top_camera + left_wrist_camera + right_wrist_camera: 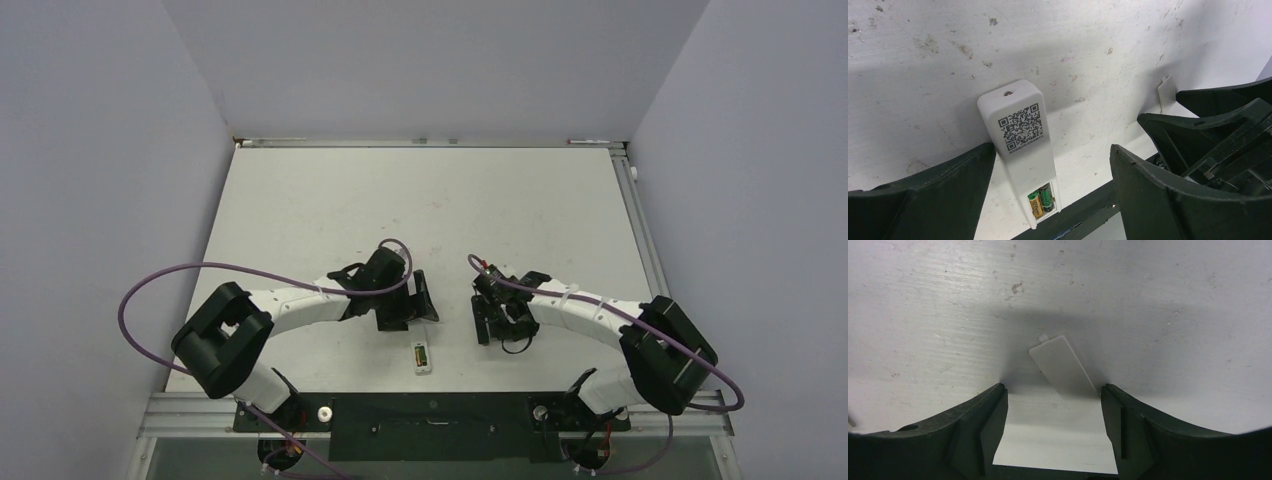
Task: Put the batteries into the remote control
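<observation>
The white remote control (422, 357) lies near the table's front edge with its back face up, showing a QR code (1020, 125). Both batteries sit side by side in its open recess, one gold-orange (1035, 204) and one dark green-black (1046, 197). My left gripper (412, 312) hovers just behind it, open, and in the left wrist view the remote (1018, 150) lies between its fingers (938, 195), held by neither. My right gripper (497, 325) stands open low over the table, a small flat white battery cover (1063, 365) lying just beyond its fingertips (990, 415).
The black mounting rail (430, 410) runs along the front edge right beside the remote's near end. The right gripper (1218, 120) shows close by in the left wrist view, with the white cover (1165, 90) behind it. Grey walls enclose the white table (330, 200).
</observation>
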